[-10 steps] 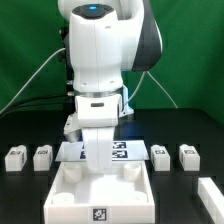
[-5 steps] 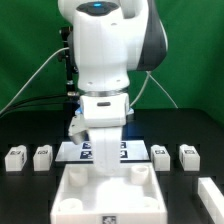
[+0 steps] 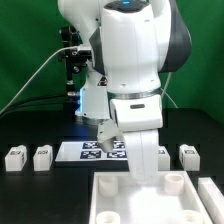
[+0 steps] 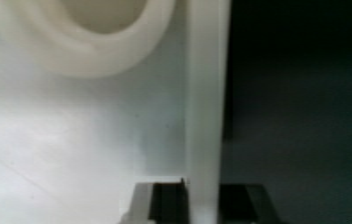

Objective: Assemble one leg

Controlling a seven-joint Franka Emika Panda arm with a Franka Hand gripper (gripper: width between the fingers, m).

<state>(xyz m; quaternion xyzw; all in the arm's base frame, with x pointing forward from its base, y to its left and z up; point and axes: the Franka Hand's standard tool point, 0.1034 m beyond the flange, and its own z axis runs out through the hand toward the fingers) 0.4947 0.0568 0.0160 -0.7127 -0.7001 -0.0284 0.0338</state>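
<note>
Two white legs with tag markers (image 3: pixel 14 157) (image 3: pixel 42 156) stand at the exterior view's left. Another leg (image 3: pixel 187 154) stands at the right, one more is partly hidden behind my gripper, and a long white bar lies at the right edge. My gripper (image 3: pixel 148 168) is shut on the far wall of the large white panel (image 3: pixel 135 200), which has round corner sockets. In the wrist view my gripper (image 4: pixel 205 200) straddles the panel's thin edge (image 4: pixel 208 100), one dark fingertip (image 4: pixel 160 202) on each side. A socket (image 4: pixel 102 30) shows beyond. No leg is in the gripper.
The marker board (image 3: pixel 85 150) lies behind the panel, partly hidden by my arm. Black cables hang at the back left. The table is black with a green backdrop behind.
My arm has swung toward the exterior view's right, and the panel has slid right with it. The legs have not moved.
</note>
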